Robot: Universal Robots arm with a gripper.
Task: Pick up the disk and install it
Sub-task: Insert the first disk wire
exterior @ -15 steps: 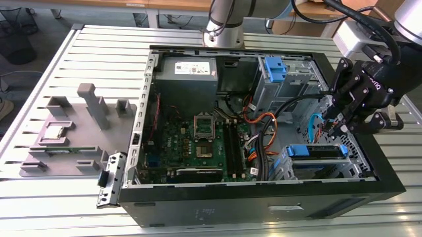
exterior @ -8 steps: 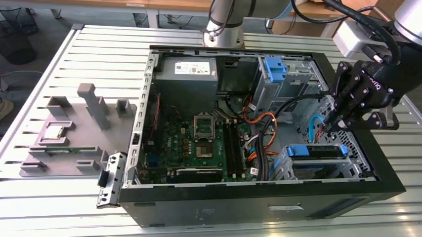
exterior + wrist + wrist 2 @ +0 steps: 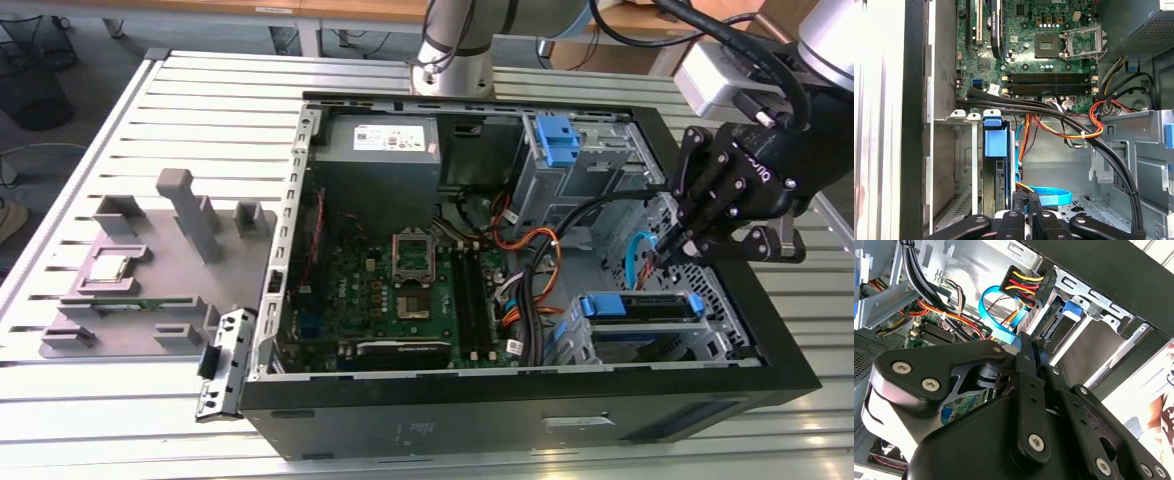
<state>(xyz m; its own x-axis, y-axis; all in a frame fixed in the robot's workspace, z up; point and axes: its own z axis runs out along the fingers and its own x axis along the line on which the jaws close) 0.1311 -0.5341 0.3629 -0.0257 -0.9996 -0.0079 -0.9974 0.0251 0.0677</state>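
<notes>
Open computer case (image 3: 441, 425) is laid on its side on the slotted counter (image 3: 200, 80), motherboard (image 3: 400, 290) exposed. The disk (image 3: 641, 306) is seated in the drive cage in the case corner on the exterior view's right, its blue carrier facing up; in the first wrist view it (image 3: 995, 142) is seen edge-on in the cage slot. The gripper (image 3: 671, 255) is hung inside the case just beside the disk, not touching it. Jaws are seen drawn together in both wrist views (image 3: 1029, 342) (image 3: 1027, 197); whether anything is pinched cannot be told. A flat blue cable (image 3: 991, 305) is looped right next to the fingertips (image 3: 1024, 347), and a black power plug (image 3: 1026, 285) with red, yellow and black wires is located at the disk's end. A second blue carrier (image 3: 554, 135) is seen in the far bay. A grey parts fixture (image 3: 160, 270) is placed on the counter on the exterior view's left, well apart.
</notes>
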